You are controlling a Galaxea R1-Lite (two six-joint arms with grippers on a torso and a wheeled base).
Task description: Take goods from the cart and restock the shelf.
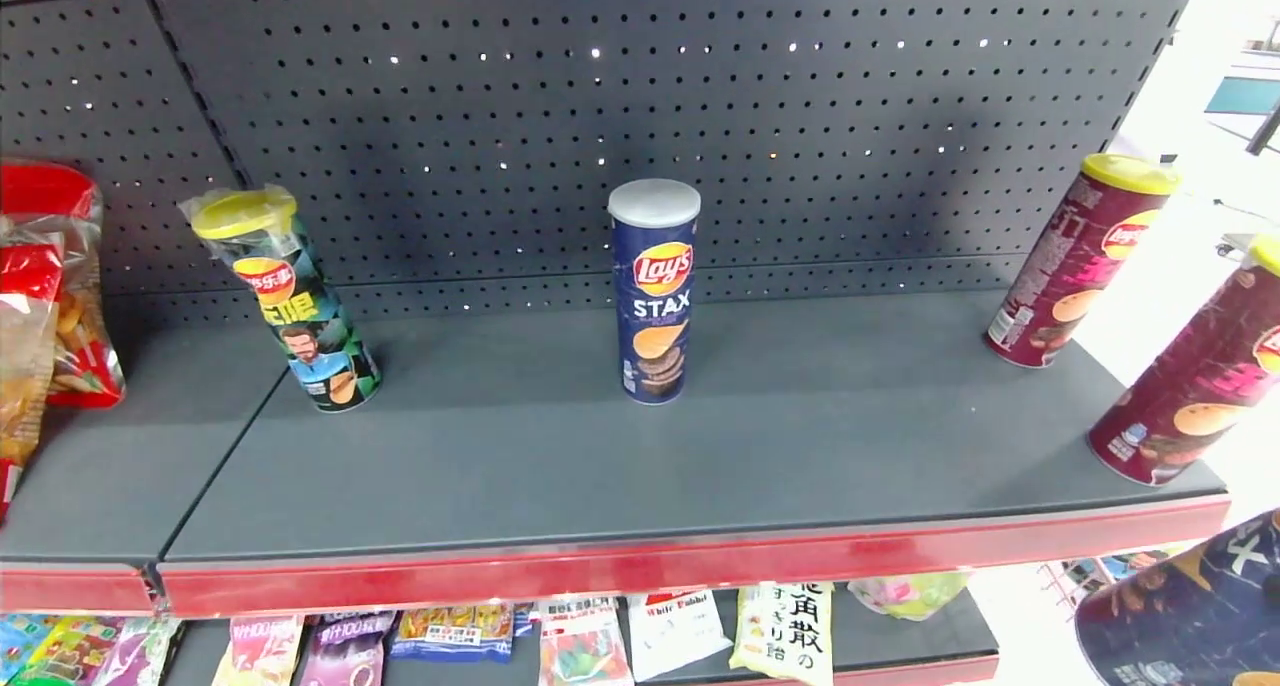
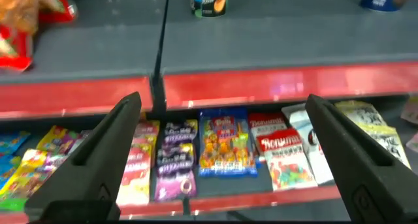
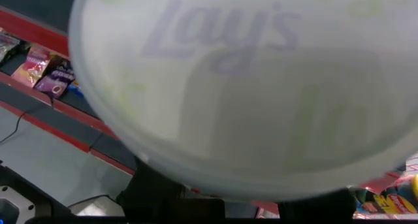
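Note:
On the grey shelf (image 1: 600,476) four chip cans stand upright: a green one with a yellow lid (image 1: 290,301) at the left, a dark blue one (image 1: 655,291) in the middle, and two maroon ones (image 1: 1075,261) (image 1: 1195,376) at the right end. Another dark blue chip can (image 1: 1190,611) hangs tilted below the shelf's right front corner. Its pale lid (image 3: 248,87) sits close to the right wrist camera, with my right gripper (image 3: 228,204) shut on it. My left gripper (image 2: 222,165) is open and holds nothing, low in front of the shelf's red edge (image 2: 281,87).
Red and orange snack bags (image 1: 45,296) stand on the shelf section to the left. Several candy and snack packets (image 1: 590,641) lie on the lower shelf. A perforated back panel (image 1: 600,116) closes the rear. Wide gaps separate the standing cans.

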